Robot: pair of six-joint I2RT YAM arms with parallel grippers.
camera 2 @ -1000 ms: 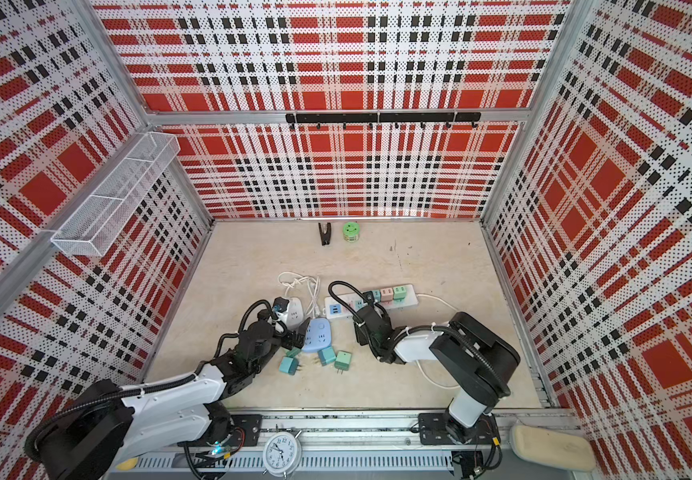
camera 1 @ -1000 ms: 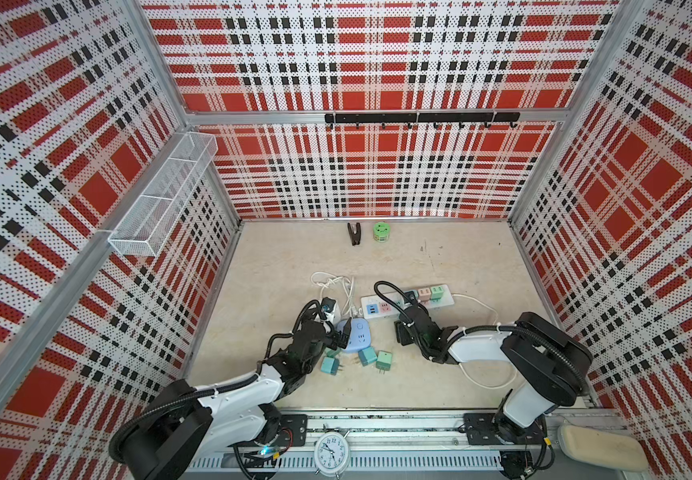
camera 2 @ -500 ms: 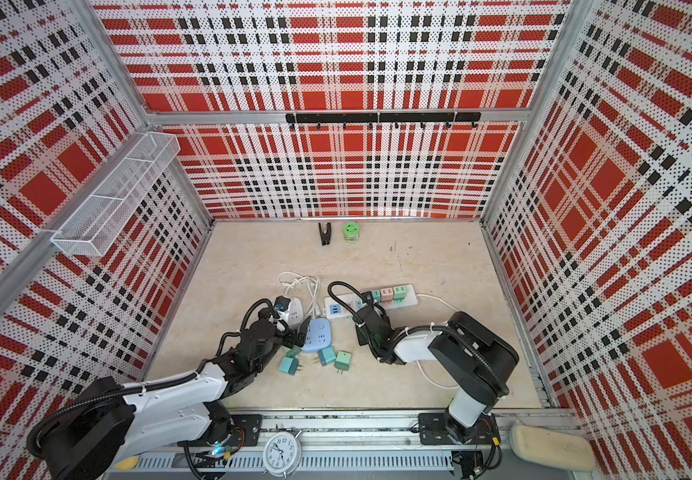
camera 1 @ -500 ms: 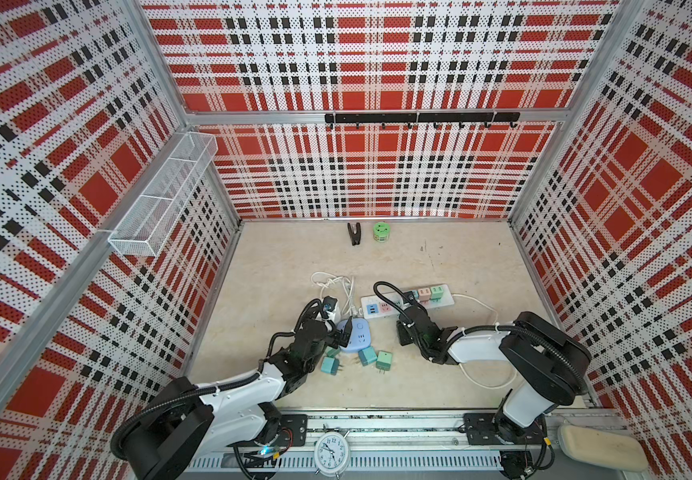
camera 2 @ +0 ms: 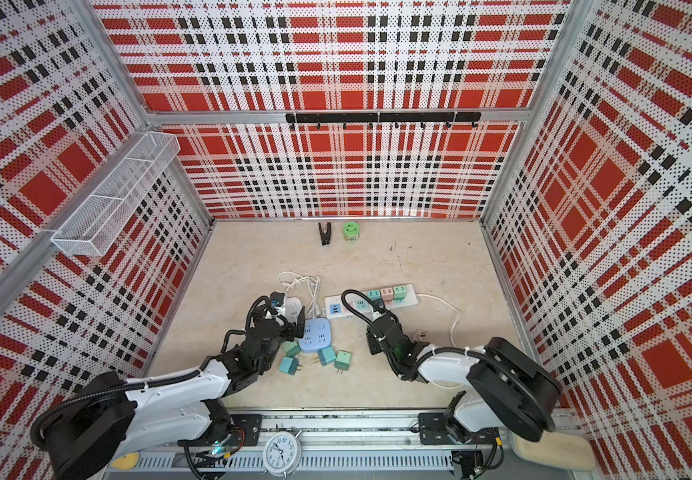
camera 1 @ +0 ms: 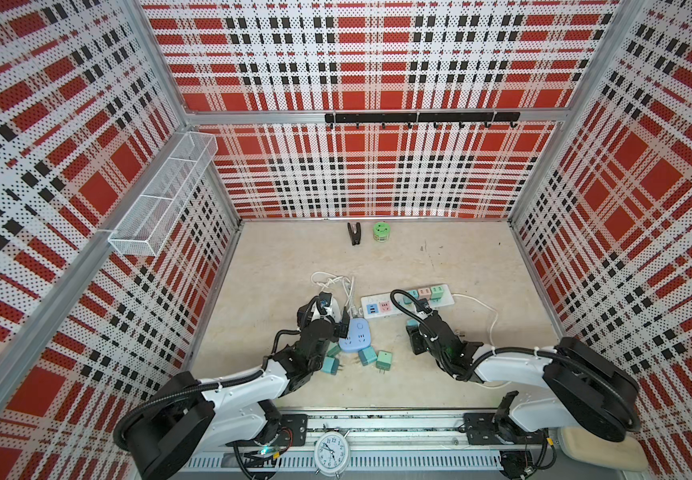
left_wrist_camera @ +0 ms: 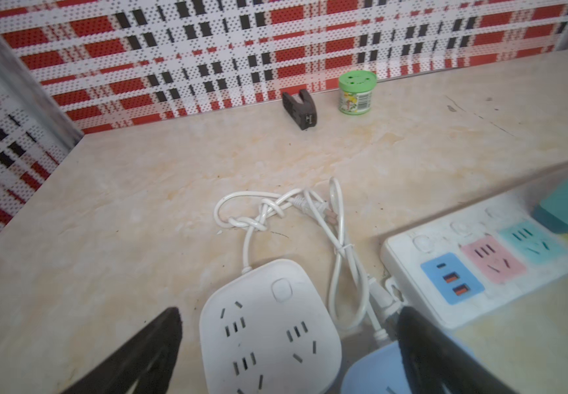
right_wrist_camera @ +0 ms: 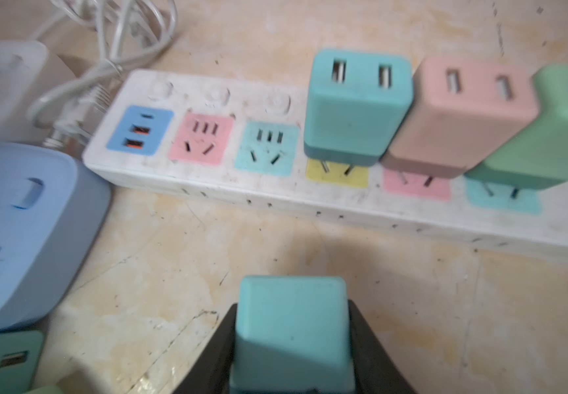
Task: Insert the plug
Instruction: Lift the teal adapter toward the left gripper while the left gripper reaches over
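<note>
**A:** Your right end effector (right_wrist_camera: 292, 344)?
**B:** Clamped on the teal plug (right_wrist_camera: 291, 314), which sits just short of the white power strip (right_wrist_camera: 207, 180). Prongs hidden, probably pointing down.
**A:** The strip?
**B:** Three chargers (right_wrist_camera: 357, 102) seated. Pink socket (right_wrist_camera: 202, 141) and teal socket (right_wrist_camera: 267, 146) free.
**A:** Your left end effector (left_wrist_camera: 289, 341)?
**B:** Fingers wide apart, at the white square socket (left_wrist_camera: 262, 296) on the bench (left_wrist_camera: 105, 221).

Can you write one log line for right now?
right gripper: shut on teal plug | power strip: plug not yet inserted | left gripper: open, over white square socket
</note>
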